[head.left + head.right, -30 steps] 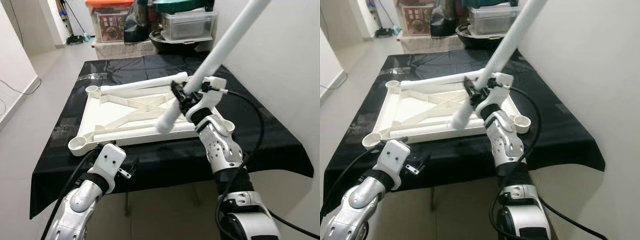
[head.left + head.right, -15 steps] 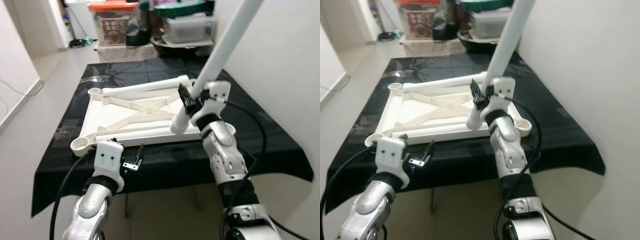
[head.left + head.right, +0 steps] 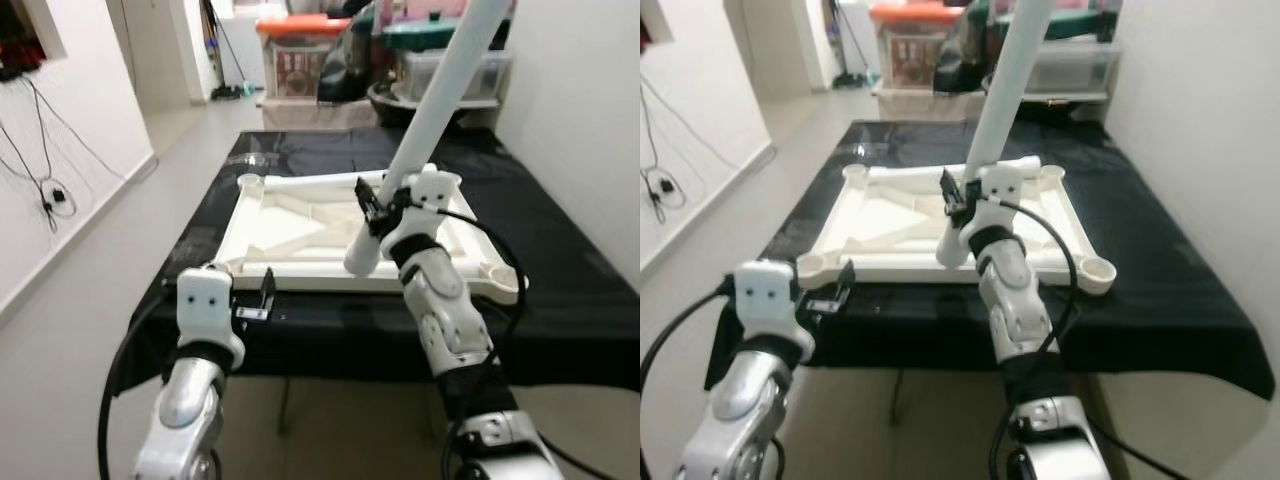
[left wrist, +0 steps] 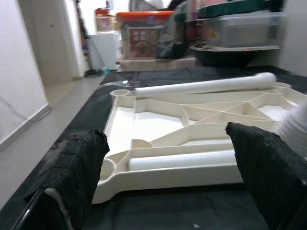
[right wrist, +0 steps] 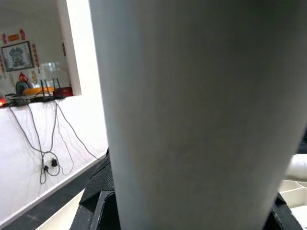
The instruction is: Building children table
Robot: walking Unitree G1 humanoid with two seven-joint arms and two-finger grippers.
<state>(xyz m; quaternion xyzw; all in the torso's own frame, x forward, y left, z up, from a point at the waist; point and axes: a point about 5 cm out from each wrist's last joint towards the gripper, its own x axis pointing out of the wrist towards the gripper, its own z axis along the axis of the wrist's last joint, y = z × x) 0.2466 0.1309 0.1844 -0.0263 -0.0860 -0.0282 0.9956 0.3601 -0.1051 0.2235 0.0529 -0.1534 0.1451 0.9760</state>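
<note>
Home hallway — storage bins (image 3: pixel 300 55), wall cables (image 3: pixel 45 150)

Bright even indoor light, slight motion blur.

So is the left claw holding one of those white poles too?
No, the left gripper hangs open and empty at the table's near edge; just the right gripper grips a white pole.
</note>
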